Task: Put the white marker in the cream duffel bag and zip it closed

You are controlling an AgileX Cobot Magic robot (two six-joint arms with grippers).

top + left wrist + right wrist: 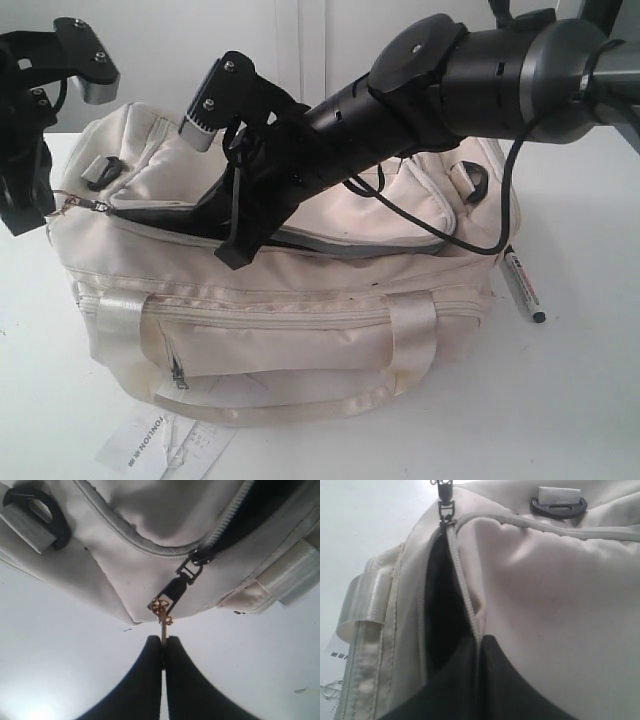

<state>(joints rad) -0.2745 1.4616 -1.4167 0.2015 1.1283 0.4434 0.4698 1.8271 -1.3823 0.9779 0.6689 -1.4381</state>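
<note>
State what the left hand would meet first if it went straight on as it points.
Likely the black zip slider at the end of the soft cream fabric duffel bag; the left hand pinches its gold chain pull.

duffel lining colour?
Black. The lining shows through the open zip of the cream duffel bag; best in the right wrist view.

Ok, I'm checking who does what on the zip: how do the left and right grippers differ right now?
The left gripper pinches the gold zip pull at the end of the cream duffel bag; the right gripper pinches the zip edge along its open mouth. The left gripper sits beyond the bag's end; the right gripper reaches across its top. Both are shut.
</note>
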